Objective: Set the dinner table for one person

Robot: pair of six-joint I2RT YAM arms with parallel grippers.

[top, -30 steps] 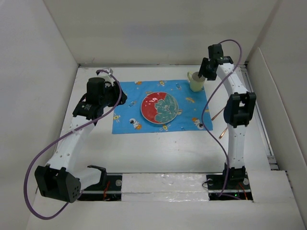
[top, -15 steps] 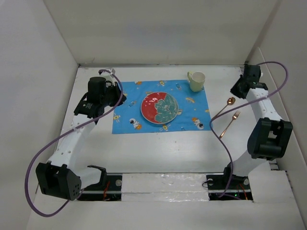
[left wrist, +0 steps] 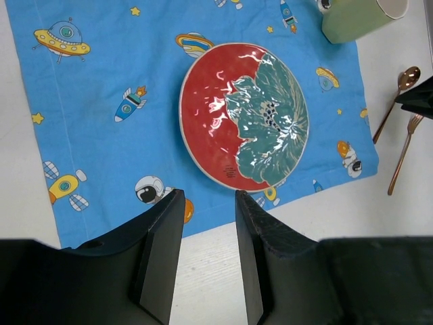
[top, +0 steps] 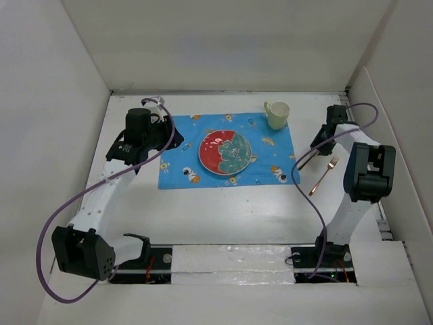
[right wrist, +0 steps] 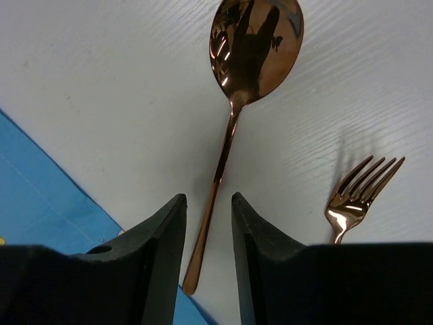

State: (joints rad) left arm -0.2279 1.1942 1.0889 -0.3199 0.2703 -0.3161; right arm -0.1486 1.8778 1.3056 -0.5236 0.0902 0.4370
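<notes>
The white worktop (top: 230, 210) bears a blue placemat (top: 183, 142) toward its far edge, holding a plate (top: 224, 152) and mug (top: 277, 114). Toward the right edge, the right fingers (right wrist: 162, 250), slightly spread, sit over the handle of a spoon (right wrist: 233, 128) beside a fork (top: 325, 175). The left fingers (left wrist: 159, 250) hang narrowly parted, empty.

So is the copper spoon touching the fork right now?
Apart. The right wrist view shows a plain strip of bare white dinner table between the copper spoon and the fork.
</notes>
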